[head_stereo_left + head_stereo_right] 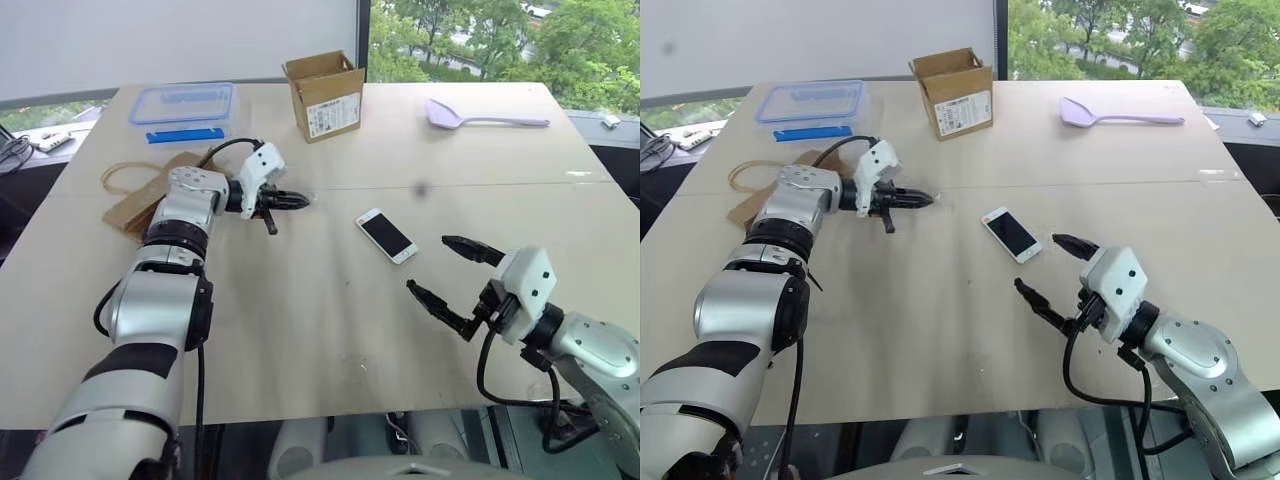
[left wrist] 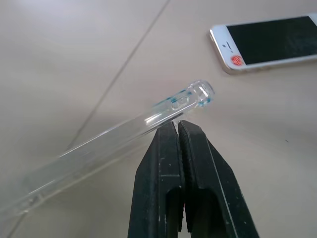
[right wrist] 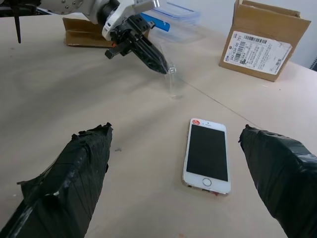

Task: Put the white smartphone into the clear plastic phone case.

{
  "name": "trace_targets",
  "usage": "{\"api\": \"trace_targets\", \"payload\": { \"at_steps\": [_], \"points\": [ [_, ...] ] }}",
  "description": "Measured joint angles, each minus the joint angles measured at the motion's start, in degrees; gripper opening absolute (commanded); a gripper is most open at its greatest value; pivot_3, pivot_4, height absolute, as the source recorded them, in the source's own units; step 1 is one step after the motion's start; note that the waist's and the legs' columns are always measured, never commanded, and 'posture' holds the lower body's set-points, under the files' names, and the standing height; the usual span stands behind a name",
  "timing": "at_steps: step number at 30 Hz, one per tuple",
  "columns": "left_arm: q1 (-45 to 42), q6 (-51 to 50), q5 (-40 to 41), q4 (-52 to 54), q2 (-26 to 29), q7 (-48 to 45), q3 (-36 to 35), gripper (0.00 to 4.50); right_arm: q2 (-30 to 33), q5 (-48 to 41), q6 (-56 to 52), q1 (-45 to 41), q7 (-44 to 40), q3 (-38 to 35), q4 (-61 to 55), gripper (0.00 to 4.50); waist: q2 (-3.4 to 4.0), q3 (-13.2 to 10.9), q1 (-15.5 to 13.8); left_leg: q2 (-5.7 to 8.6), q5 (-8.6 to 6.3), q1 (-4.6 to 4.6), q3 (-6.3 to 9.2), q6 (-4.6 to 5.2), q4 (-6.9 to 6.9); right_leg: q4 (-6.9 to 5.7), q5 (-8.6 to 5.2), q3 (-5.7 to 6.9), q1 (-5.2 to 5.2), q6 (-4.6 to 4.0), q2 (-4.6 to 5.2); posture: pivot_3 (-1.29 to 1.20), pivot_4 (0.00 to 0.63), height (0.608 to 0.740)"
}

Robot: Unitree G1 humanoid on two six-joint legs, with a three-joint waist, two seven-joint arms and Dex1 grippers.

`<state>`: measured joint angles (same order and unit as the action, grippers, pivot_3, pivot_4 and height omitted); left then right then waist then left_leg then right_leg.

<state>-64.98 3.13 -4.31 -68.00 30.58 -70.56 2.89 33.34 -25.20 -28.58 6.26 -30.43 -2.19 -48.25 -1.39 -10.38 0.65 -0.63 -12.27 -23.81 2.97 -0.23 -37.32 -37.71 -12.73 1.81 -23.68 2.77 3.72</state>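
Tabletop (image 1: 330, 330) of pale wood carries everything, with a seam running left to right across its middle. Its near half is mostly bare, giving wide room around both arms; the clutter sits along the far edge. At far left lies a clear box with a blue-rimmed lid (image 1: 184, 103), a blue strip (image 1: 185, 135) just in front of it, and a brown paper bag (image 1: 140, 195) nearer, partly behind the left arm. At far centre stands an open cardboard box (image 1: 325, 95) with a white barcode label whose print is too small to read. A lilac spatula (image 1: 480, 118) lies at far right, well apart from the rest.

The white smartphone (image 1: 387, 235) lies flat and screen up near the middle of the tabletop, angled, with a small red sticker (image 3: 195, 121) at one end. No brand can be read on it.

The left gripper (image 1: 295, 201) has its jaws pressed together on one edge of the clear plastic phone case (image 2: 148, 119), which it holds tilted just left of the phone, not touching it. The right gripper (image 1: 440, 270) has its jaws spread wide and empty, just on the near right of the phone; from the right wrist view the phone lies between the two fingers (image 3: 74, 168), beyond their tips.
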Motion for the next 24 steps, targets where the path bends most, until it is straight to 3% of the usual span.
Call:
{"api": "trace_targets", "payload": {
  "at_steps": [2, 6, 15, 24],
  "points": [
    [0.0, 0.2, 0.0, 0.0, -0.6, 0.6, 0.1, 0.32, 0.0, 0.0, 0.0, 0.0, 0.1, 0.0, 0.0, 4.5, 0.0, 0.0, 0.0, 0.01, 0.0, 0.0, -0.01, 0.0, 0.0, 0.0, 0.0, 0.0, 0.0, 0.0, 0.0, 0.0, 0.15, 0.74],
    [-0.1, 2.3, -0.9, -0.1, -2.5, 2.2, 1.3, 1.73, 0.0, 0.0, 0.0, -0.1, 0.4, 0.0, 0.0, 4.5, 0.0, 0.0, -0.1, 0.01, 0.0, -0.01, 0.0, 0.0, -0.01, 0.0, 0.0, -0.01, 0.0, 0.0, 0.01, 0.0, 0.15, 0.74],
    [-3.4, 7.2, -6.3, -4.8, -4.8, 7.4, 5.5, 1.73, 0.0, 0.1, -0.1, 0.2, 1.5, 0.0, -0.4, 4.5, 0.0, 0.0, 0.0, 0.02, 0.0, 0.0, -0.01, 0.0, 0.0, 0.0, 0.0, -0.01, 0.0, 0.0, 0.0, 0.0, 0.15, 0.74],
    [-5.3, 5.9, -11.7, -7.7, -6.3, 9.1, 9.2, 1.73, -0.1, 0.6, -0.3, 3.0, 3.3, 0.1, -2.7, 4.5, -0.01, 0.0, 0.0, 0.02, 0.0, 0.0, -0.01, 0.0, 0.0, -0.01, 0.0, -0.01, 0.0, 0.01, 0.0, 0.0, 0.15, 0.74]
  ]
}}
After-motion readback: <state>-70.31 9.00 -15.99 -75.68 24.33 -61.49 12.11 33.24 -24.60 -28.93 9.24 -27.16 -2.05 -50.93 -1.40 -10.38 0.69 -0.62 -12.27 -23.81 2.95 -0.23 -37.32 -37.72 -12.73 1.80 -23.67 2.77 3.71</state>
